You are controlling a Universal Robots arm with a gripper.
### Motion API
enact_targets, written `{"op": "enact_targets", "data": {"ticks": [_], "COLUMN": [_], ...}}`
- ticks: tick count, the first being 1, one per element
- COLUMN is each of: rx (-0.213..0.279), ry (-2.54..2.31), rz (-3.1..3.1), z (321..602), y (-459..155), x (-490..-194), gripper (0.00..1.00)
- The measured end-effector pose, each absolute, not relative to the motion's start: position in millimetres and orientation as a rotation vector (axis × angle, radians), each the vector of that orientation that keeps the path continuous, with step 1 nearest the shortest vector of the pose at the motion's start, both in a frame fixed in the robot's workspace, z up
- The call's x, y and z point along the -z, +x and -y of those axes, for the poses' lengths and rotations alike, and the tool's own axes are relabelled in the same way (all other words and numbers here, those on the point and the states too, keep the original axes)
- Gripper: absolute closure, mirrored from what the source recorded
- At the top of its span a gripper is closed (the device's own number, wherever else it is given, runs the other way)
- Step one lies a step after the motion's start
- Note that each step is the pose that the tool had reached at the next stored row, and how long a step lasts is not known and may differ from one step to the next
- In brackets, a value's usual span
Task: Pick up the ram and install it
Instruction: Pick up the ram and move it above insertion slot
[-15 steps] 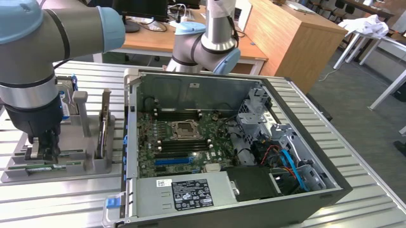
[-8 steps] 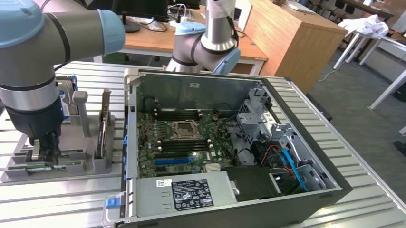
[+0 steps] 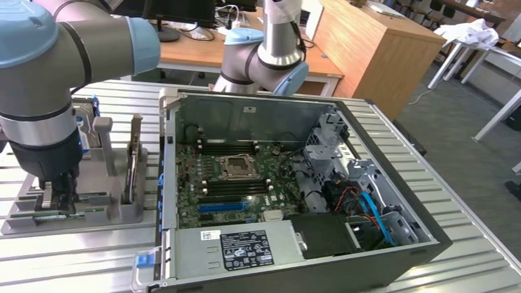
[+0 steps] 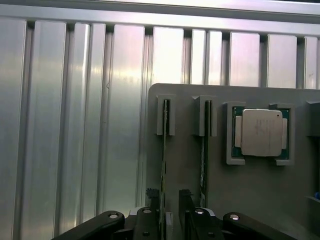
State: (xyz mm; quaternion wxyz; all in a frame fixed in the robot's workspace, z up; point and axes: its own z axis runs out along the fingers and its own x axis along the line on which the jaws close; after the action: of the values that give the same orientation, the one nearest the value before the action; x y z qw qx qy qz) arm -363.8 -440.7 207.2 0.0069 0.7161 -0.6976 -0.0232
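Now hand point(image 4: 168, 196) apart astride ram point(image 4: 163, 150) in grey holder point(image 4: 260, 200) on ribbed aluminium table point(image 4: 75, 125); wooden desk point(image 3: 374, 43) behind

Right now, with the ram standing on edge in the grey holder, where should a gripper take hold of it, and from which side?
Probably best: pinch the ram by its two flat faces along the upper long edge, coming straight down from above. It stands on edge in the grey holder, with slot posts boxing its end, so only that thin top edge is free. The open gripper straddles it.
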Motion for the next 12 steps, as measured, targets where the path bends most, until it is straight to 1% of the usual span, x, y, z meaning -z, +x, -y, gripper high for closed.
{"op": "enact_targets", "data": {"ticks": [12], "rx": [0.073], "ry": [2.24], "rz": [2.181], "z": [440.8], "y": [-362.3], "x": [-204.5], "gripper": [0.7]}}
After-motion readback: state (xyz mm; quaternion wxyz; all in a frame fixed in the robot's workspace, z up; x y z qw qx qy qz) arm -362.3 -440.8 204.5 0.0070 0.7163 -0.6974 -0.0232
